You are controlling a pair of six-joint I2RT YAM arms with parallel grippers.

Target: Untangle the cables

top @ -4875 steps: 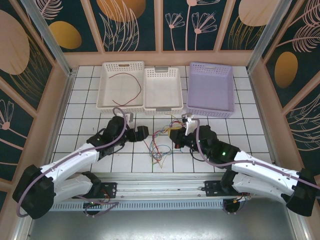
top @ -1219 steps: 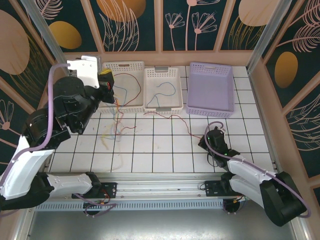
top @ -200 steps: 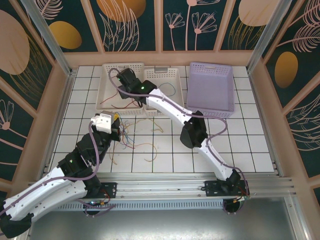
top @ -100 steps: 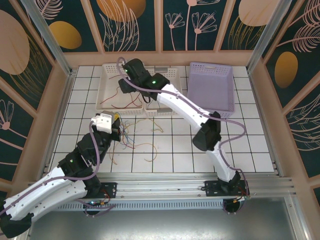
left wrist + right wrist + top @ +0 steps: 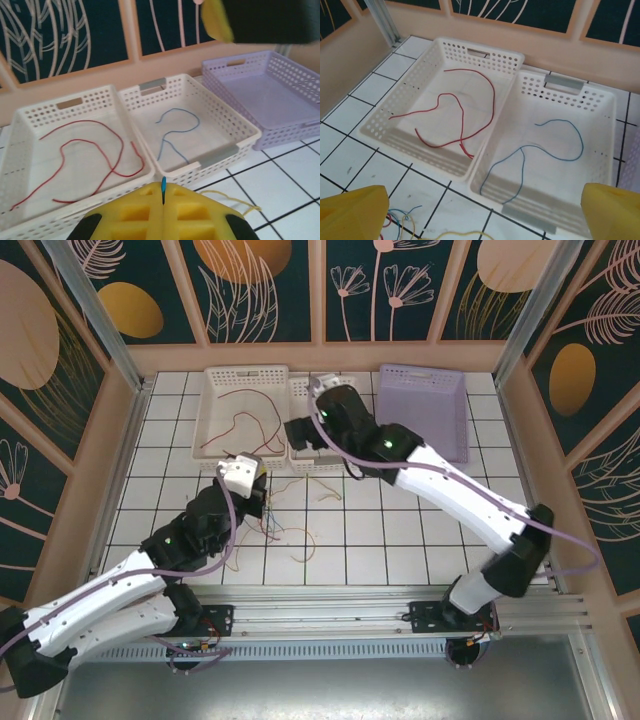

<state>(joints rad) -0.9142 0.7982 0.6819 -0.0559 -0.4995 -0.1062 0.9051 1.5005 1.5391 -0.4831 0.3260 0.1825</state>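
My left gripper (image 5: 260, 483) (image 5: 163, 189) is shut on a thin blue wire (image 5: 163, 185) that sticks up between its yellow fingers. It hovers just in front of the baskets. A loose tangle of blue, green and red cables (image 5: 272, 524) (image 5: 400, 220) lies on the tiles beneath it, with an orange loop (image 5: 305, 540) and a tan strand (image 5: 326, 490) nearby. My right gripper (image 5: 305, 435) (image 5: 482, 215) stands wide open and empty above the front of the middle basket. Red wires (image 5: 462, 112) (image 5: 95, 150) lie in the left white basket (image 5: 210, 410). A blue wire (image 5: 560, 130) (image 5: 175, 132) lies in the middle white basket (image 5: 600, 100).
An empty purple basket (image 5: 440, 420) (image 5: 300, 75) stands at the back right. The three baskets sit side by side along the back wall. The right arm stretches diagonally across the table's right half. Wooden walls close in both sides.
My right gripper has drawn back from over the left basket to the middle basket's front. The left gripper has moved right and toward the baskets, holding the blue wire.
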